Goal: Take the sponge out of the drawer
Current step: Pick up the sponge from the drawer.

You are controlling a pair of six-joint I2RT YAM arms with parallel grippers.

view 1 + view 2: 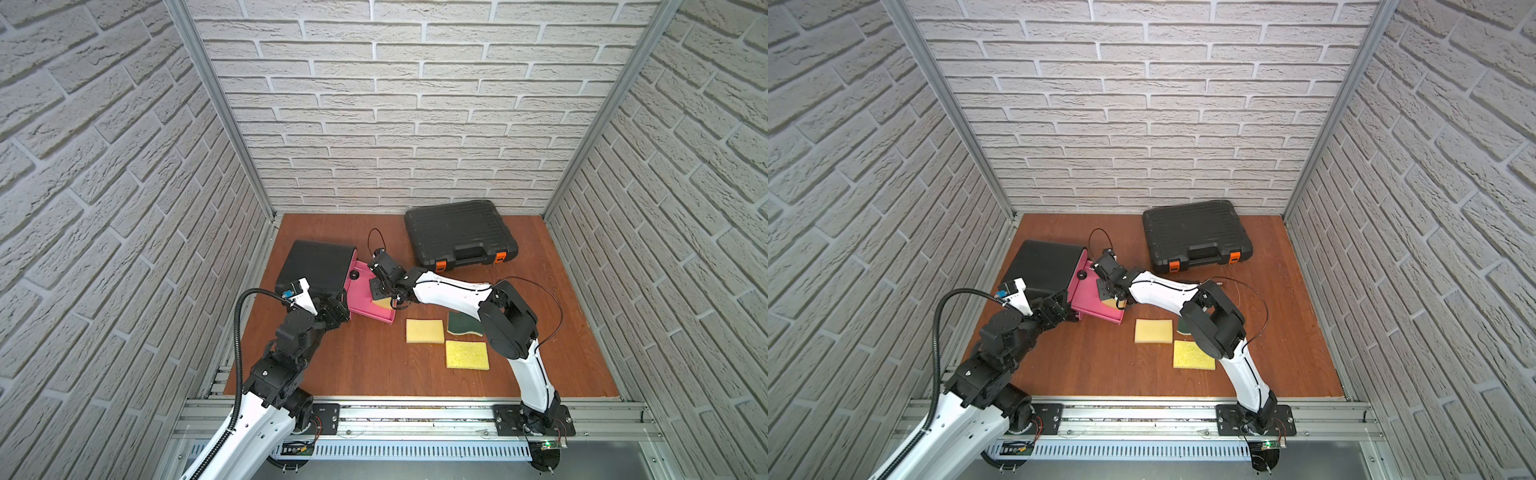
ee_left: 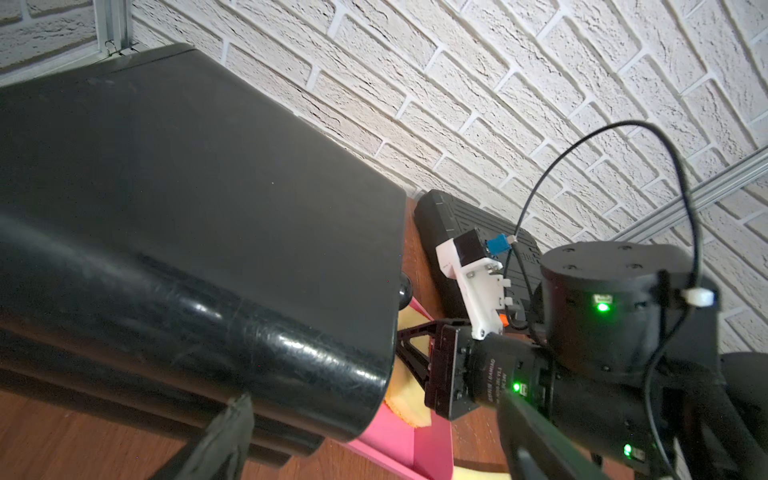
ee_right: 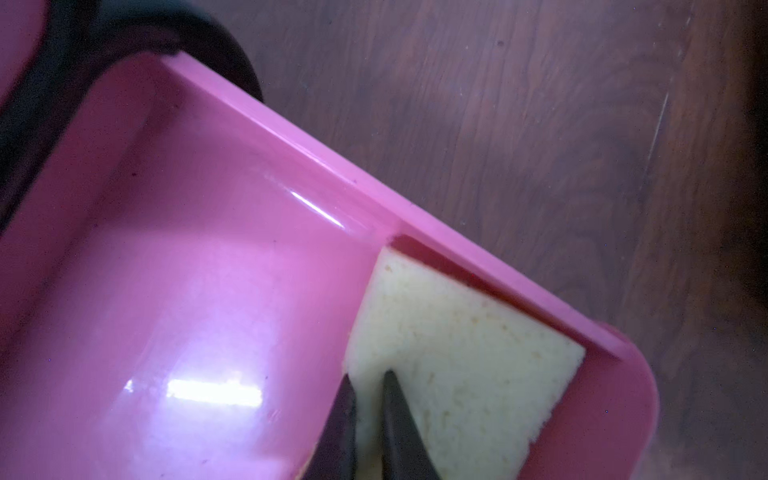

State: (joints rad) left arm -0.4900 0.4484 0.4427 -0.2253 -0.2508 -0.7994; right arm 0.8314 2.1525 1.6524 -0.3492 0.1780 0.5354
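Right gripper [image 3: 368, 384] pinched tight on the sponge [image 3: 457, 353], inside the drawer [image 3: 291, 137].
Sponge lies in drawer's 4 o'clock corner; left gripper [image 1: 338, 311] spread wide, holding nothing, at drawer's 8 o'clock.

You are looking into a small booth: white brick-patterned walls [image 1: 415, 104] are closing it in at the back and on both sides, and grey metal posts [image 1: 220, 104] are running up the two back corners. A reddish-brown wooden board [image 1: 353, 365] is serving as the floor, and soft, even light is falling on it. A slotted metal rail [image 1: 415, 419] is running along the board's near edge.
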